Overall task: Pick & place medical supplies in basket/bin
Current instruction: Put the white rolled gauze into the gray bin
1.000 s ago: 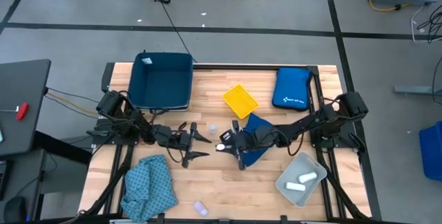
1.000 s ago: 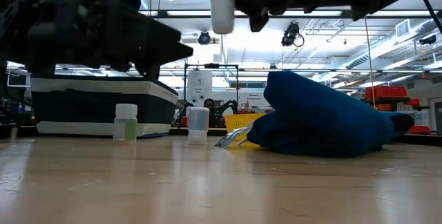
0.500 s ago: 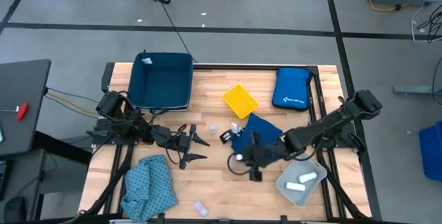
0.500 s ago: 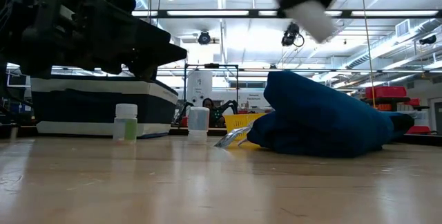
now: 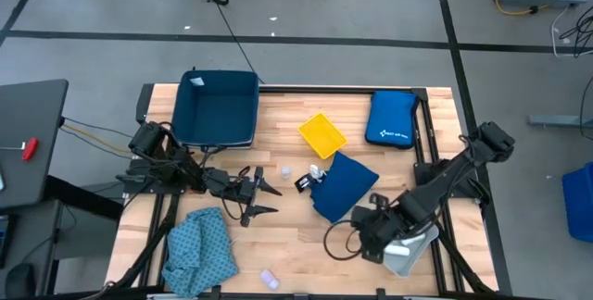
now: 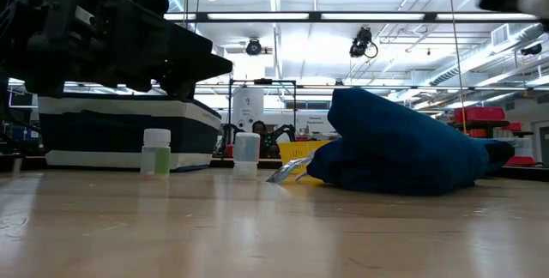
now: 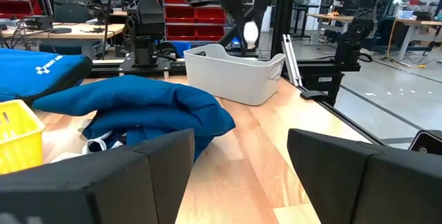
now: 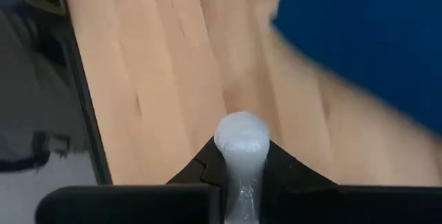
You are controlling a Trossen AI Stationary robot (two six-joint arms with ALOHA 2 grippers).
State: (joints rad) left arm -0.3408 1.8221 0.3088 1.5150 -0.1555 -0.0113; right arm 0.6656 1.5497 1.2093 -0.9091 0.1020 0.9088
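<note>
Though cluttered, wooden table (image 5: 287, 231) amid grey-floored workshop (image 5: 371, 13).

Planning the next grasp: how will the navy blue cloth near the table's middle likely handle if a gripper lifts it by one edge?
The navy blue cloth lies heaped in soft folds, so it will probably droop and unfold. It looks thin, probably light. A small item touches its edge and might be dragged along.

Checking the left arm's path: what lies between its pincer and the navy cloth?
In the high view, one small clear vial stands on the wood between the left pincer and the navy cloth; a small black and white item also sits at the cloth's edge.
</note>
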